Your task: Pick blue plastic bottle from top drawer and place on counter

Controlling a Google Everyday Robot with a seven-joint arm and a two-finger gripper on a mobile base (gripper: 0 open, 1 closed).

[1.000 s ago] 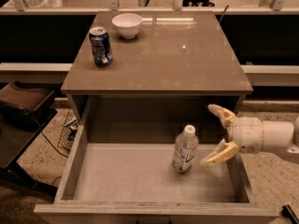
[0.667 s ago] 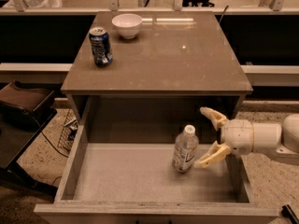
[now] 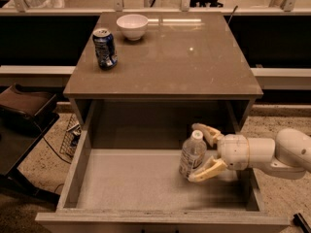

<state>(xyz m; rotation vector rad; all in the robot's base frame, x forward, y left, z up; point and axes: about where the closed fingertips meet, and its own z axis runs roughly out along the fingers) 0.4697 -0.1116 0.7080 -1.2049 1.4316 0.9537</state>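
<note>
The blue plastic bottle (image 3: 192,154), clear with a white cap and white label, stands upright on the speckled floor of the open top drawer (image 3: 126,183), toward its right side. My gripper (image 3: 200,152) reaches in from the right. Its pale fingers are spread open, one behind the bottle's cap and one in front of its base, so the bottle stands between them. The counter (image 3: 184,57) above the drawer is a glossy brown-grey top.
A blue soda can (image 3: 105,48) and a white bowl (image 3: 132,26) stand at the counter's back left. A dark chair (image 3: 24,115) is to the left of the drawer. Shelving and railings run behind the counter.
My gripper has moved left inside the drawer, from beside the bottle to around it. The bottle has not moved.
</note>
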